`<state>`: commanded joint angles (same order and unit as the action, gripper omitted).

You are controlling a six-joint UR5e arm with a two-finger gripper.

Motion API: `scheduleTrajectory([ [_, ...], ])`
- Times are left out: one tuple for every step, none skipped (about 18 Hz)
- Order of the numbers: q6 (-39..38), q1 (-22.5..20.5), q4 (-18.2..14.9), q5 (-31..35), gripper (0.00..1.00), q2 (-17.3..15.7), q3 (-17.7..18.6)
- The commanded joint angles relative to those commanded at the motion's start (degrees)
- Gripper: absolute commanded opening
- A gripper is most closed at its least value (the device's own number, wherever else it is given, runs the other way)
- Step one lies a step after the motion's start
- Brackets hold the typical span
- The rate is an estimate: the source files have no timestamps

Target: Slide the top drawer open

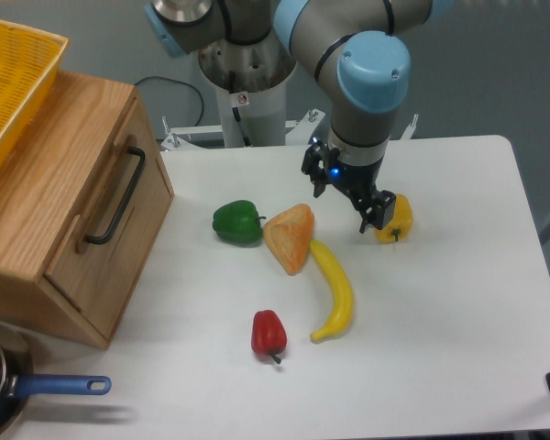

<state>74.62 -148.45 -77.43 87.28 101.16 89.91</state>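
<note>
- Drawer first: the light-oak wooden top drawer [92,206] sits shut in its cabinet at the left edge of the white table [458,321], plank front facing the middle of the table.
- Its long thin black bar handle [116,197] runs along the drawer front, slanting from upper right to lower left in the picture.
- The black two-finger gripper [348,188] hangs over the table's middle, just beside a yellow bell pepper [395,220], its fingers spread with nothing between them.
- From the gripper the handle lies well apart to the left, beyond a green bell pepper [236,222] and an orange wedge-shaped piece [291,237].
- I judge the reach must cross leftward, then meet the bar across its length.
</note>
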Motion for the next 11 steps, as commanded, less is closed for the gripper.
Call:
scheduleTrajectory([
  [0.0,0.1,0.0,0.0,1.00,0.0,0.2],
  [0.0,0.1,0.1,0.0,1.00,0.0,0.2],
  [0.0,0.1,0.0,0.0,1.00,0.0,0.2],
  [0.0,0.1,0.0,0.1,1.00,0.0,0.2],
  [-0.2,0.0,0.0,0.1,1.00,0.0,0.2],
  [-0.5,0.0,-0.1,0.2,1.00,0.0,0.2],
  [-0.5,0.0,-0.1,0.2,1.00,0.0,0.0],
  [-0.5,0.1,-0.1,0.3,1.00,0.0,0.2],
  [-0.6,0.1,-0.1,0.3,1.00,0.0,0.2],
  [-0.7,0.1,-0.1,0.0,1.00,0.0,0.2],
  [-0.9,0.1,-0.1,-0.2,1.00,-0.1,0.0],
])
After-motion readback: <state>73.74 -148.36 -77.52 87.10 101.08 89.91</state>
